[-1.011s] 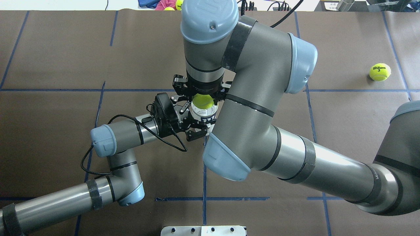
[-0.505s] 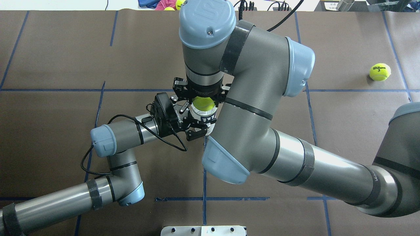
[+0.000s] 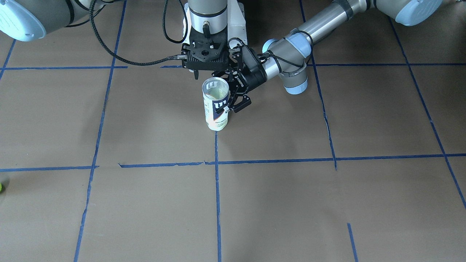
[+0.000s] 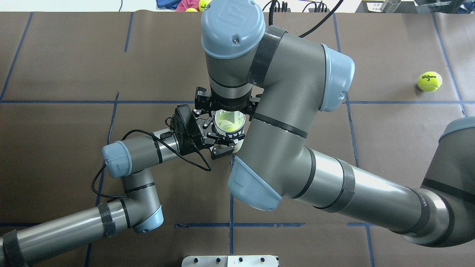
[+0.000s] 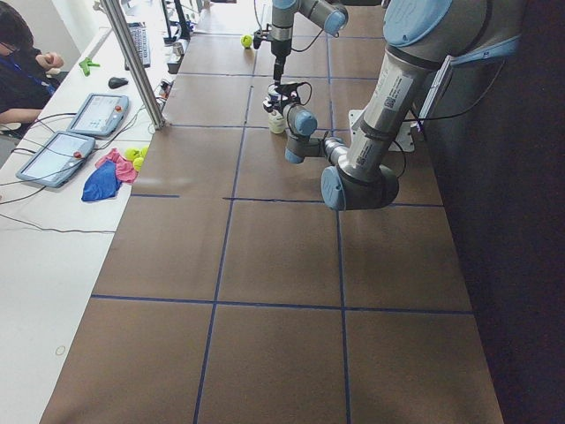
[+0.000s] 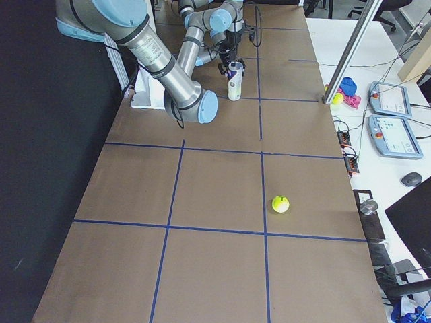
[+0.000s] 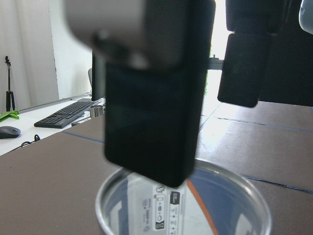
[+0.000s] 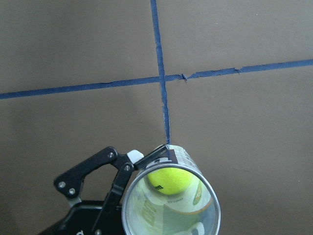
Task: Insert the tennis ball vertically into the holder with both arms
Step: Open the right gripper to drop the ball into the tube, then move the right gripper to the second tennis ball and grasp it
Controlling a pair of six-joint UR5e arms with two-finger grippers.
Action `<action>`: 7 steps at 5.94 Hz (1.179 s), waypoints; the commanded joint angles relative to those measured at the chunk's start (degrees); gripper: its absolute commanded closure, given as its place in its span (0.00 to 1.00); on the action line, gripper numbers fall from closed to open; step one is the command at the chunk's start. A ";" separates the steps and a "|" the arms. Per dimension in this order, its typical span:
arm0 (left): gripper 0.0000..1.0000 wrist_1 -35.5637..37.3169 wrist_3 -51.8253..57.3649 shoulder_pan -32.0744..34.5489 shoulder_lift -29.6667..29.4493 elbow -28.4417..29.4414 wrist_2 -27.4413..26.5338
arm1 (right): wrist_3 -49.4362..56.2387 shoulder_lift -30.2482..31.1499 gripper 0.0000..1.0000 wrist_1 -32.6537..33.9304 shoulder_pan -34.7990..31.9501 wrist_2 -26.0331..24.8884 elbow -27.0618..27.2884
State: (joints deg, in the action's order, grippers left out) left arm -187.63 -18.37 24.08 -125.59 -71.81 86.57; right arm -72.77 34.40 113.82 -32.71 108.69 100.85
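Ball's sitting down inside the holder, both hands parked at the can

The right hand (image 4: pixel 227 107) points straight down right over the holder (image 3: pixel 216 109) mouth, fingers spread and empty. The left hand (image 3: pixel 233 98) reaches in sideways, clamped around the upright can's upper part on the desk (image 3: pixel 327 203). The tennis ball (image 8: pixel 168 179) lies inside, below the right hand. The label shows a white "W"; a spare ball (image 4: pixel 429 81) far off reads "Wilson 3".

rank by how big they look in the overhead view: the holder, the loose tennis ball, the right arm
1. right arm, nearest the camera, so it looks biggest.
2. holder, partly hidden under the arm.
3. loose tennis ball, only slightly smaller-looking than the holder's visible part.
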 commanded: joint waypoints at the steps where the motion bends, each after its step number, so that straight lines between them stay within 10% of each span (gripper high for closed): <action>1: 0.13 -0.01 0.00 0.00 0.00 0.00 0.00 | 2.00 2.14 0.01 -0.09 -0.16 0.30 2.23; 7: 0.13 -0.28 0.00 0.09 0.09 -0.09 -0.09 | 54.67 22.53 0.01 -2.62 -31.31 12.93 0.62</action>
State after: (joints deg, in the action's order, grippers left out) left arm -187.90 -18.37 24.15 -125.53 -71.89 86.49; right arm -25.72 54.76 112.19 -59.79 119.99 104.08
